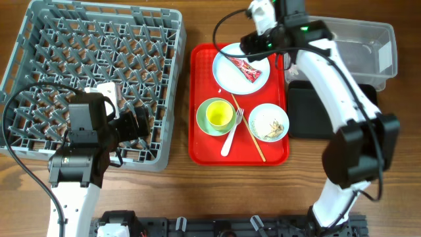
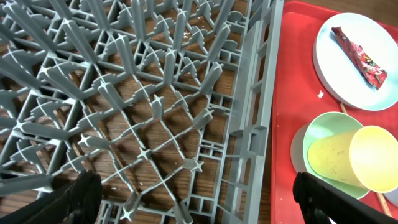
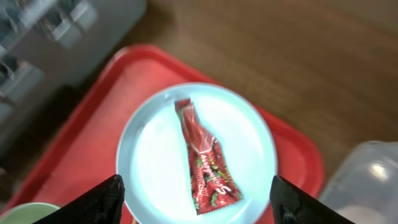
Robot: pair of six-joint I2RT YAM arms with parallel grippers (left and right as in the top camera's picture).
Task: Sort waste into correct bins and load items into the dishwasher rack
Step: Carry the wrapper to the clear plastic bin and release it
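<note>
The red snack wrapper point(image 1: 249, 68) lies on the white round plate point(image 1: 227, 78) at the back of the flat red tray point(image 1: 200, 99). It also shows in the right wrist view point(image 3: 205, 163) and the left wrist view point(image 2: 360, 57). My right gripper point(image 3: 196, 202) is open and empty, hovering above the plate point(image 3: 149, 149). The yellow cup point(image 1: 219, 116) sits in the pale green bowl point(image 1: 203, 122). The small white bowl point(image 1: 268, 122) holds food leftovers. The white fork point(image 1: 231, 134) lies between the bowls. My left gripper point(image 2: 193, 202) is open and empty over the grey dishwasher rack point(image 1: 92, 72) at its front right corner.
A thin wooden stick point(image 1: 248, 130) lies on the red tray. The clear tub point(image 1: 358, 46) stands at the back right, with the black tray point(image 1: 316, 112) in front of it. The right arm reaches across both.
</note>
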